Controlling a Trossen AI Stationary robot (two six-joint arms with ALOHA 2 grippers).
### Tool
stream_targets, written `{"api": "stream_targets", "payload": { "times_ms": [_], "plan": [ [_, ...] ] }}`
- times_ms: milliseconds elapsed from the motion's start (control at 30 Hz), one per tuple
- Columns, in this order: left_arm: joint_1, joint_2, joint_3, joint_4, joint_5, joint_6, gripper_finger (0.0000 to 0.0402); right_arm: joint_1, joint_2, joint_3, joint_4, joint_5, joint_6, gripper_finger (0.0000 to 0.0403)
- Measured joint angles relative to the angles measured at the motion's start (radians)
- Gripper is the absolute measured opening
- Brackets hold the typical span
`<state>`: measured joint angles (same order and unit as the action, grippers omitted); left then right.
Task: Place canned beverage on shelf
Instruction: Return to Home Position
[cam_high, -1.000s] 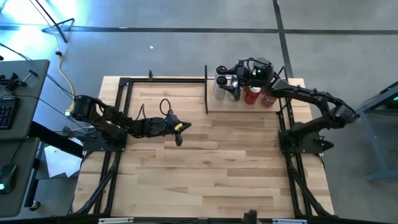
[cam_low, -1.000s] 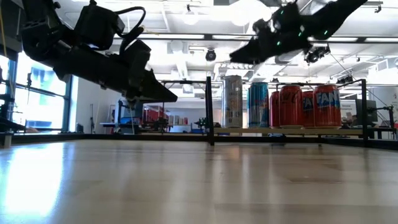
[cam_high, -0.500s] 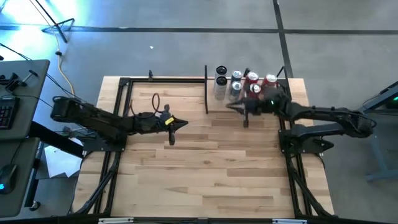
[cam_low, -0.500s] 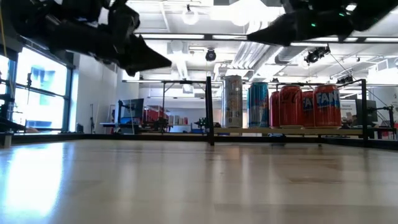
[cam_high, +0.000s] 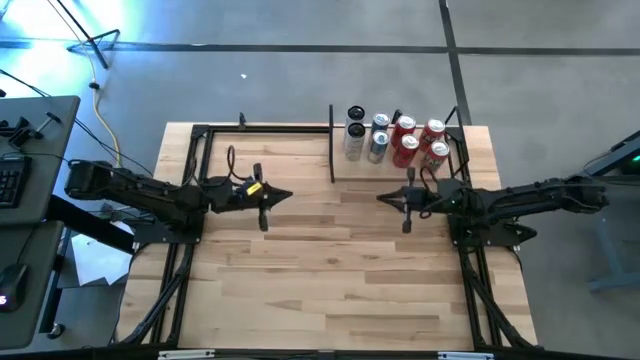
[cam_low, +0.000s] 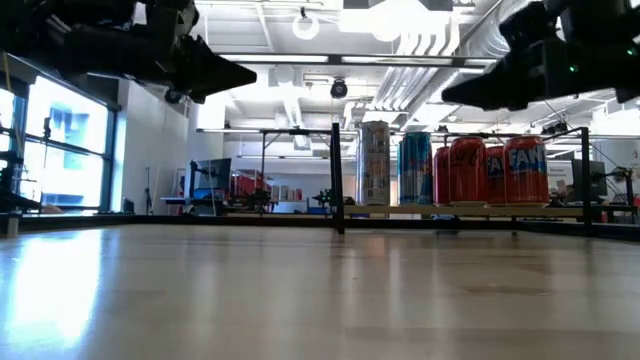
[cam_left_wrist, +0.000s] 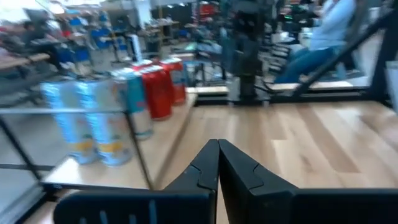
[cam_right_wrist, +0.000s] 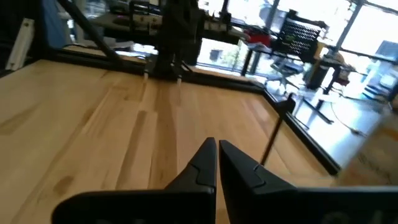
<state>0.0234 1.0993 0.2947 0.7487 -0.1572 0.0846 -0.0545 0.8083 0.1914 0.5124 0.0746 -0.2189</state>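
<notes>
Several canned beverages, silver, blue and red, stand upright on the shelf, a small light-wood board with black posts at the table's far right. In the low view the cans stand in a row on the board. My right gripper hovers shut and holds nothing, just on the near side of the shelf, pointing toward the table's left. My left gripper hovers shut and holds nothing over the table's left middle, pointing right. Both hang well above the tabletop.
A black metal frame runs along the table's far and side edges. Bare plank tabletop lies between and in front of the two grippers. The room beyond the table shows desks and a seated person.
My right gripper has drawn back from among the cans on the shelf toward the table's near edge and now hangs in front of the shelf with shut fingers; the cans stay standing. My left gripper has risen and pulled back toward the table's left edge.
</notes>
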Motion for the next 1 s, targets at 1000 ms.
{"api": "stream_targets", "payload": {
  "times_ms": [1000],
  "plan": [
    [0.495, -0.672, -0.265, -0.217, 0.438, -0.073, 0.0000, -0.112, -0.612, -0.126, -0.513, -0.043, 0.140, 0.0000]
  ]
}}
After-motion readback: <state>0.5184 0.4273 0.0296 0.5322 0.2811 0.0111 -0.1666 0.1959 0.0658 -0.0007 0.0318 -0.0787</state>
